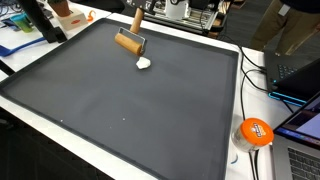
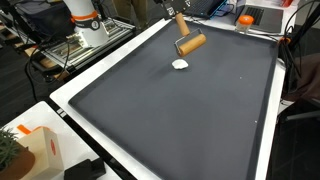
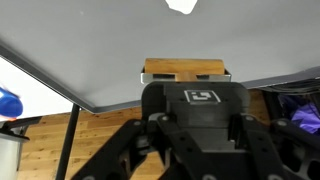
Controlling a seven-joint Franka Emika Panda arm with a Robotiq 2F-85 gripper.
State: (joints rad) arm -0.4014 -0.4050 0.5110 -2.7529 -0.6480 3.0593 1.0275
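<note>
Black-bodied pincer fills the lower wrist view, clenched on the handle of a wooden roller, though its fingertips are hidden behind its own housing. In both exterior views the roller is held with its barrel above a dark mat near the mat's far edge, with the handle tilted upward and ending near the top of the frame. A small white lump lies on the mat below, apart from the barrel. The mat covers most of a white bench. An orange round object sits on the bench edge beside cables, well apart from the roller.
</note>
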